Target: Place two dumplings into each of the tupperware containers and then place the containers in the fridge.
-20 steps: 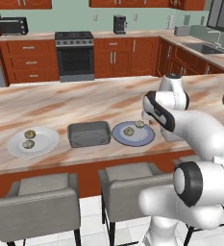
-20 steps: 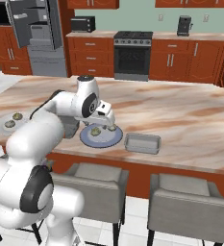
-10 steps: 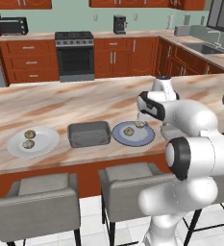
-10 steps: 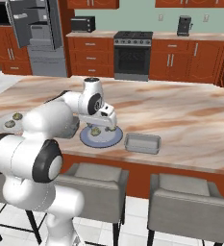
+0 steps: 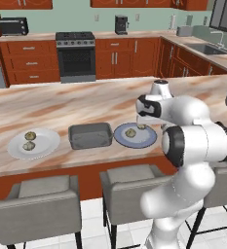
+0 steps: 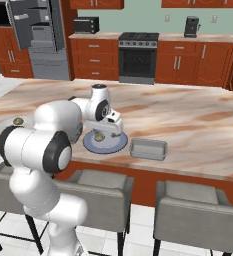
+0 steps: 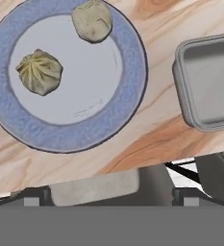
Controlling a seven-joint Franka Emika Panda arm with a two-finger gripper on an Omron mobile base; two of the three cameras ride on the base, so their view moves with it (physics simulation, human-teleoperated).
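Marbled pink-and-cream stone is what you see across the bench [image 5: 61, 102], and near its front edge sits a blue-grey plate [image 5: 135, 135] with two dumplings on it. From the hand view you look straight down on that plate [image 7: 65, 77]: one pleated dumpling [image 7: 39, 72] lies toward its left side and a smoother dumpling [image 7: 91, 20] lies near the plate's upper rim, the two well apart. Your gripper [image 6: 109, 134] hangs over this plate with its jaws spread as wide as they go and nothing between them; neither dumpling is touched. Just left of the blue plate in the left base view you find one grey tupperware container [image 5: 90, 135], upright, with nothing inside; the hand view shows a second container's rounded corner and flared rim [image 7: 207, 81] just beside the plate, not touching it. Farther left on the bench lies a white plate [image 5: 33, 143] carrying two more dumplings [image 5: 29, 140] close together. In the right base view you can see the fridge [image 6: 38, 37] at the far left of the kitchen, well apart from the bench, with its doors standing open. Grey stools [image 5: 34, 209] line the near side of the bench.
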